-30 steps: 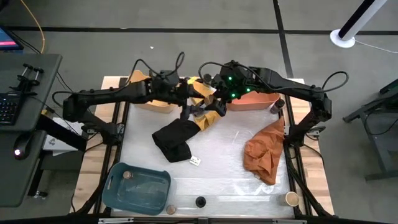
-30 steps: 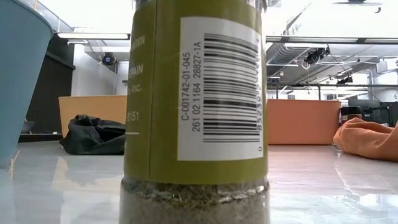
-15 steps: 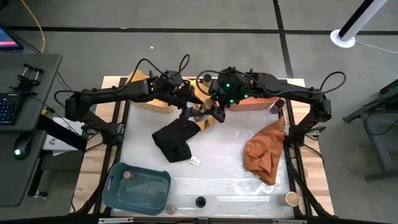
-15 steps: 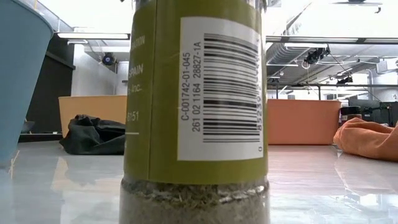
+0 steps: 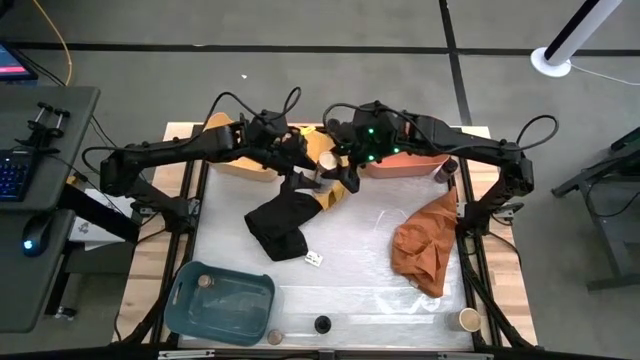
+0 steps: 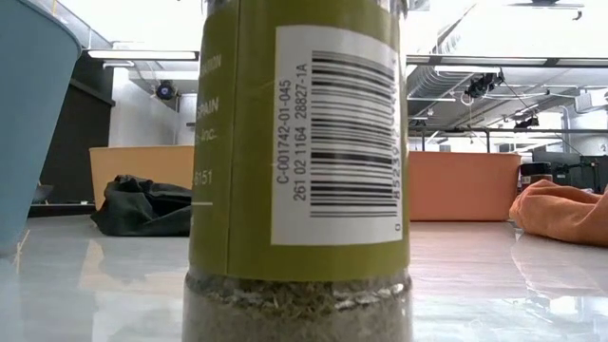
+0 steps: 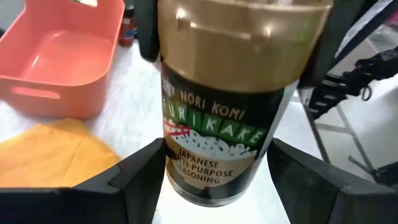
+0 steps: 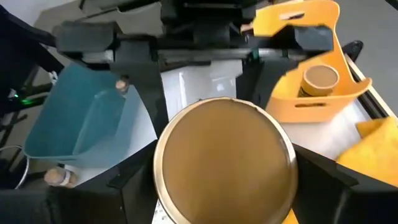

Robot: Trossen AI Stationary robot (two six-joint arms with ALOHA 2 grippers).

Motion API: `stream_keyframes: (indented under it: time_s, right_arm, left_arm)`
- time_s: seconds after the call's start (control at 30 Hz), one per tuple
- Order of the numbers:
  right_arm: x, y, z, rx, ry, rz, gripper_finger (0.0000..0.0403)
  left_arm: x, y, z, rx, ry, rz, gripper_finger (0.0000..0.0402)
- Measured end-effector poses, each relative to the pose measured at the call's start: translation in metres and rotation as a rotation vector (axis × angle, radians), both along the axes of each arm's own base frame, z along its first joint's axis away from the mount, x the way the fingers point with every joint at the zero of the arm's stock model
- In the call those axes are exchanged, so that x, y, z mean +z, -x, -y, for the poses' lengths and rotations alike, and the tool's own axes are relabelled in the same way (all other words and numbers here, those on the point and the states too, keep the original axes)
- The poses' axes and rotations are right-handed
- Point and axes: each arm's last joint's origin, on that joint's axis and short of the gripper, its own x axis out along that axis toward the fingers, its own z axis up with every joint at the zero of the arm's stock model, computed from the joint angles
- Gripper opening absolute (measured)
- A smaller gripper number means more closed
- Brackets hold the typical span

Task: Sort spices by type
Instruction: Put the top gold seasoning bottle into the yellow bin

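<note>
One spice jar [image 7: 217, 124], dark glass with a gold lid and a "Furikake" label, hangs in the air between my two grippers over the far middle of the table. My left gripper [image 5: 305, 175] is shut on its base end and my right gripper [image 5: 342, 170] on its lid end. More spice jars stand at the near edge: a tan-topped one [image 5: 274, 337], a black-topped one [image 5: 322, 324] and another tan-topped one [image 5: 468, 319]. One jar stands in the blue bin [image 5: 205, 282] and one in the yellow bin [image 8: 320, 78]. My left gripper pinches the jar's lower body [image 7: 177, 177] between its two fingers, coming from the table's left and slanting down. The jar reaches out past the fingertips toward the other gripper, lifted clear of the table. My right gripper has the gold lid's sides [image 8: 166, 168] between its two fingers [image 7: 146, 31], coming from the table's right and slanting down. The lid's flat top faces back along the fingers. The jar hangs clear above the yellow cloth.
A yellow bin [image 5: 235, 160] and an orange bin [image 5: 410, 163] stand at the far edge, a blue bin [image 5: 225, 305] at the near left. A black cloth [image 5: 280, 225], a yellow cloth [image 5: 335, 192] and an orange cloth [image 5: 425, 245] lie on the table, with a white tag [image 5: 314, 259].
Both grippers have stayed together over the yellow cloth with the jar between them. Their wrists have rolled a little, and the jar has turned with them.
</note>
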Motion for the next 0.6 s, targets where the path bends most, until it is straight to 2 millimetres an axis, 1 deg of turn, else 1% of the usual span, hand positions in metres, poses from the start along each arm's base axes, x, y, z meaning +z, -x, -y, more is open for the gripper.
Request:
stream_keyframes:
  time_s: [0.13,0.33,0.47,0.6]
  right_arm:
    - [0.0034,-0.0001,-0.0008,0.020,-0.013,0.028,0.0275]
    - [0.0037,0.0000,-0.0015,0.025,-0.010,0.030,0.0275]
    - [0.0036,0.0001,-0.0015,0.031,-0.002,0.029,0.0275]
    - [0.0044,0.0015,-0.0015,0.032,0.012,0.028,0.0275]
  left_arm:
    - [0.0034,-0.0033,0.0024,-0.024,-0.035,0.051,0.0260]
    - [0.0053,-0.0028,0.0021,-0.043,-0.094,0.071,0.0260]
    - [0.0051,-0.0026,0.0020,-0.042,-0.107,0.069,0.0260]
    - [0.0044,0.0019,0.0001,0.004,-0.138,0.022,0.0260]
